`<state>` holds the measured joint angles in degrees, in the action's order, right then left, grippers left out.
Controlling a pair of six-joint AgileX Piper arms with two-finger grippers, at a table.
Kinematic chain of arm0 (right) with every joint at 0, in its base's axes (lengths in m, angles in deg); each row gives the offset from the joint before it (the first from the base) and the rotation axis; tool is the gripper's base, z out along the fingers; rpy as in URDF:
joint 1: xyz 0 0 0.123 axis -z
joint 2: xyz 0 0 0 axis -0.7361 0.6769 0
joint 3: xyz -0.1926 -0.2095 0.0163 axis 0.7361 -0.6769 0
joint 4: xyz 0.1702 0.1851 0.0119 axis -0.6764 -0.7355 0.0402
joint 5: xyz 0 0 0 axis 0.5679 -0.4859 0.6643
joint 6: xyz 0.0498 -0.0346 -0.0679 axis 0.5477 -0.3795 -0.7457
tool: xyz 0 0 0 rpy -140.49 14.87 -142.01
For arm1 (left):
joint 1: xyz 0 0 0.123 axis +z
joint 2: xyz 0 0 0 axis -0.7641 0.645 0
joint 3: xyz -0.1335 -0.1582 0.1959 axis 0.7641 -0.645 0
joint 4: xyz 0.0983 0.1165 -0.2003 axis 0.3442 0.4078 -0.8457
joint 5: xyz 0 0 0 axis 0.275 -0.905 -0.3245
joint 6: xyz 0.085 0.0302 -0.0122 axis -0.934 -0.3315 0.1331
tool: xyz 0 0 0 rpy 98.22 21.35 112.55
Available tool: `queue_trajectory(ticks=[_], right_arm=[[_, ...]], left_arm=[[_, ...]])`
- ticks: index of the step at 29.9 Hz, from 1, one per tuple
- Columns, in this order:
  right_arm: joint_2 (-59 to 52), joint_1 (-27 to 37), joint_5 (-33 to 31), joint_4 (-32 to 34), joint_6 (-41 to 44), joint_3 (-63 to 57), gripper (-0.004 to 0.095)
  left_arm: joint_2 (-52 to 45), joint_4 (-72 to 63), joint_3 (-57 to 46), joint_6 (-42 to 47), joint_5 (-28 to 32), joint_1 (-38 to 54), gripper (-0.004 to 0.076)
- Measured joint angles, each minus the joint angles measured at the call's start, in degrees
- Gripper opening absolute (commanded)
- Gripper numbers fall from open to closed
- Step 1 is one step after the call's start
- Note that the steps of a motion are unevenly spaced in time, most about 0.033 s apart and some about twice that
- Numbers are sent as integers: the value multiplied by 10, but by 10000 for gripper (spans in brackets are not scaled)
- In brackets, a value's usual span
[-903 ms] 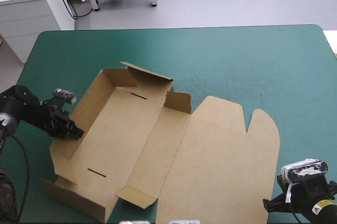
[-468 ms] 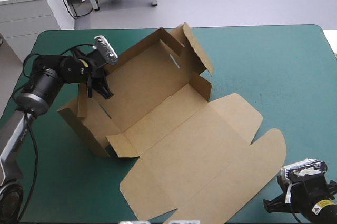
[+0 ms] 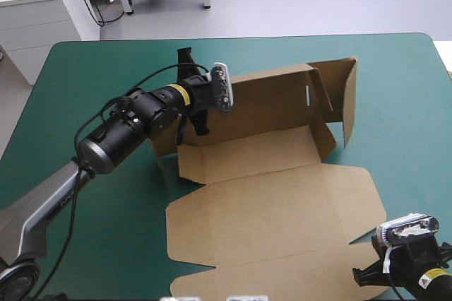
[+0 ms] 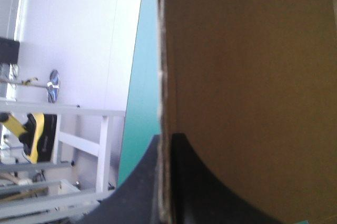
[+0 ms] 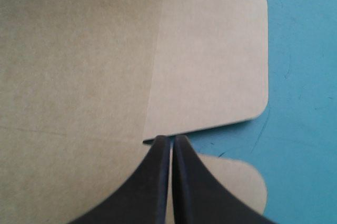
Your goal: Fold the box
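The left black-fingered claw is clamping a raised wall of the cut brown cardboard box, with the board's edge running up between its two fingers. The right claw, fingers pressed together on nothing, is pointing down over the box's flat lid, a rounded flap lying just ahead of its tips on the teal-green table cover.

You have a plain brown box, unprinted, with creases showing as faint lines. The table cover under it is an even teal-green, no pattern. Your left gripper and right gripper are both black; the left arm is black and grey with one yellow band.
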<state>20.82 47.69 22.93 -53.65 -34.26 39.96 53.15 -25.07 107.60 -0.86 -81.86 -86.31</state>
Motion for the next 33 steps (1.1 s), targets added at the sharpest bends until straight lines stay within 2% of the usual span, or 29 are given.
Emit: queue_trajectory(ticks=[8, 12, 16, 23, 28, 33], right_arm=[[0, 0, 0, 0, 0, 0, 0], [0, 0, 0, 0, 0, 0, 0], [0, 0, 0, 0, 0, 0, 0], [0, 0, 0, 0, 0, 0, 0], [0, 0, 0, 0, 0, 0, 0], [0, 0, 0, 0, 0, 0, 0]], left_arm=[[38, 95, 1, 7, 44, -71, -9], [54, 160, 1, 39, 57, -97, -9], [64, 248, 2, 125, 63, -121, -9], [87, 450, 2, 339, 74, -146, -9], [92, 555, -10, 425, 82, -148, -9], [92, 644, -38, 531, 61, -150, -9]])
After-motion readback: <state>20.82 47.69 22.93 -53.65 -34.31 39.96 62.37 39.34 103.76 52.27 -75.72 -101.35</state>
